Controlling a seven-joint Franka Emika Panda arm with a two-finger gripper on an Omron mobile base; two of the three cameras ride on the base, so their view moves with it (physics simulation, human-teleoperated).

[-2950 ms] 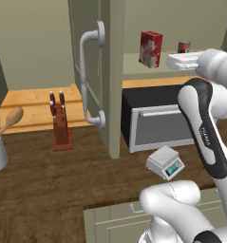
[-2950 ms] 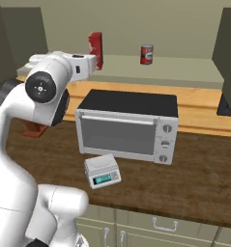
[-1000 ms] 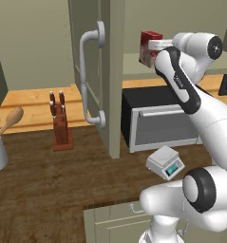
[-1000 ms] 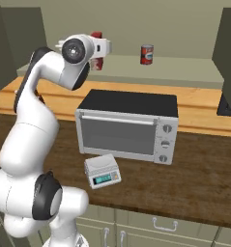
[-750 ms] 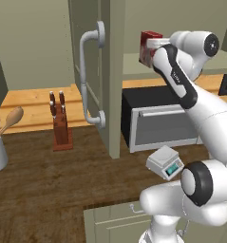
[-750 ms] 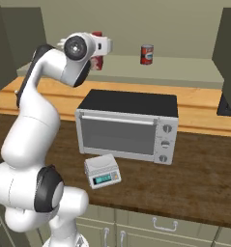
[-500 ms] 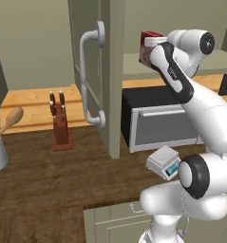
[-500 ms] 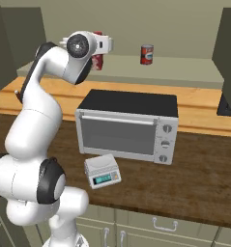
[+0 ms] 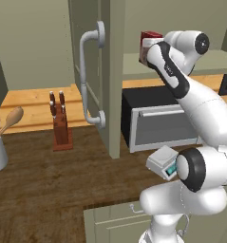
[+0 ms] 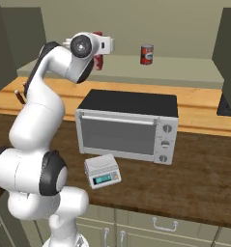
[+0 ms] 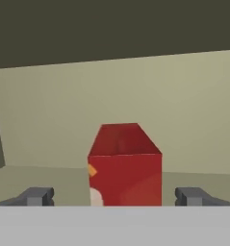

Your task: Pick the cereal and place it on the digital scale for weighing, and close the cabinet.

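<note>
A: How is the scene lit?
B: Soft, even light is cast from above; no glare is seen. The wooden countertop (image 9: 48,185) is left rather dim, and faint shading is laid under the microwave (image 10: 129,126).

A: And sharpness?
B: The base views are rendered cleanly. The hand view is slightly blurred, and the cereal (image 11: 124,166) is softened at its edges.

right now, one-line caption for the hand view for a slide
Open gripper lined up on the upright cereal on the cabinet shelf, one fingertip on each side, not touching.
</note>
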